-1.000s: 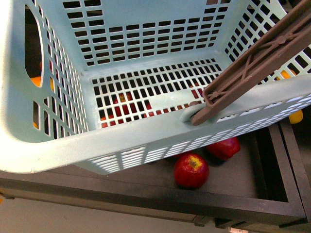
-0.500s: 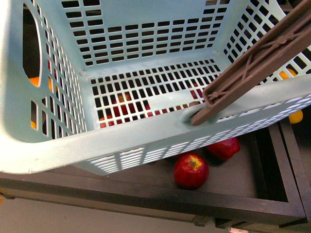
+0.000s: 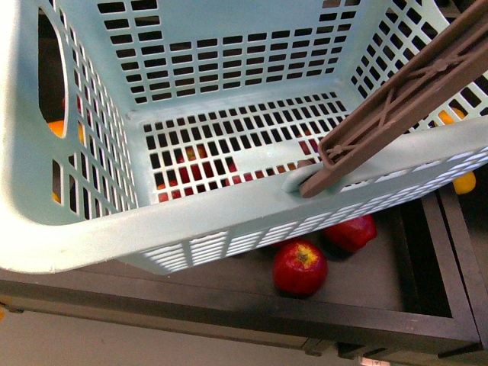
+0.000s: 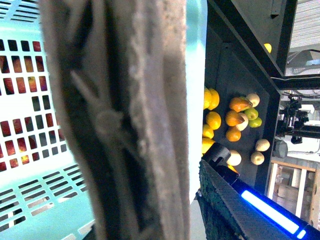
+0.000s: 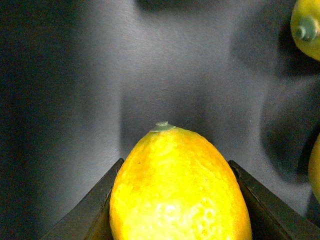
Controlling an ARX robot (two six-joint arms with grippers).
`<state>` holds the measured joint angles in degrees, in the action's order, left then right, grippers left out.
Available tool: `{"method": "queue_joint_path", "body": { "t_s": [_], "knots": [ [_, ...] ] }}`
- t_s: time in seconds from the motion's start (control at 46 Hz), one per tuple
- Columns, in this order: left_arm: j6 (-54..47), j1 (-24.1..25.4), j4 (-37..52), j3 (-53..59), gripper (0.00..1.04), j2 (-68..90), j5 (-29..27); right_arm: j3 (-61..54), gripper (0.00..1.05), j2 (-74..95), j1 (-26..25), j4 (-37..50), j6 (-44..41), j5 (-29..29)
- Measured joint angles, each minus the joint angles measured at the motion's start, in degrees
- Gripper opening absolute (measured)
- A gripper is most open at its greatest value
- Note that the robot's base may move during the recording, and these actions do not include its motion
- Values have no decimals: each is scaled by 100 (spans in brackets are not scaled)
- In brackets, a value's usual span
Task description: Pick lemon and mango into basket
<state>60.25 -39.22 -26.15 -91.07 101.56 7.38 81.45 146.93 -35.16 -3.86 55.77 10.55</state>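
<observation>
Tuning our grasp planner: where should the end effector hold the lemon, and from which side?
Grip the lemon across its narrow middle, a finger on each long flank, approaching along its long axis from the end opposite the stem nub. The oval's flanks are broad; its ends taper and would likely slip. The right end effector straddles it this way.

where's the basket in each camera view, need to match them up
Front view: the basket fills most of the picture, seen from above, looking into it.
Left wrist view: its slotted aqua wall shows behind the blurred, close-up handle.
Right wrist view: not in it; just the lemon between the right pincer fingers, other yellow fruits and the dark tray.
Shared landmark: the brown handle, in the front and left wrist views.
</observation>
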Motion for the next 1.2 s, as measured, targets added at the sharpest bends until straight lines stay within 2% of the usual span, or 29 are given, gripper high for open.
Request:
{"method": "queue_joint_path", "body": {
  "t_s": [0.283, 0.457, 0.565, 0.652, 0.783, 0.957, 1.065, 1.196],
  "knots": [
    [2, 0, 0, 0, 26, 0, 11, -1720, 51, -2184, 70, 986, -750, -588],
    [2, 0, 0, 0, 26, 0, 9, -2656, 51, -4103, 297, 957, -1226, -984],
    [0, 0, 0, 0, 26, 0, 7, -2859, 51, -5353, 647, 680, -1690, -1172],
    [0, 0, 0, 0, 26, 0, 9, -2907, 51, -6201, 1023, 463, -1932, -1178],
    [2, 2, 0, 0, 26, 0, 7, -2968, 51, -7217, 1862, 111, -1993, -997],
    [0, 0, 0, 2, 26, 0, 11, -3158, 51, -7753, 3622, -98, -2024, -284],
    [7, 0, -2, 0, 25, 0, 39, -3222, 51, -7733, 4304, -103, -2046, -74],
    [-11, 0, -2, -2, 11, 0, -7, -3283, 51, -7652, 4994, -103, -2068, 114]
  ]
}}
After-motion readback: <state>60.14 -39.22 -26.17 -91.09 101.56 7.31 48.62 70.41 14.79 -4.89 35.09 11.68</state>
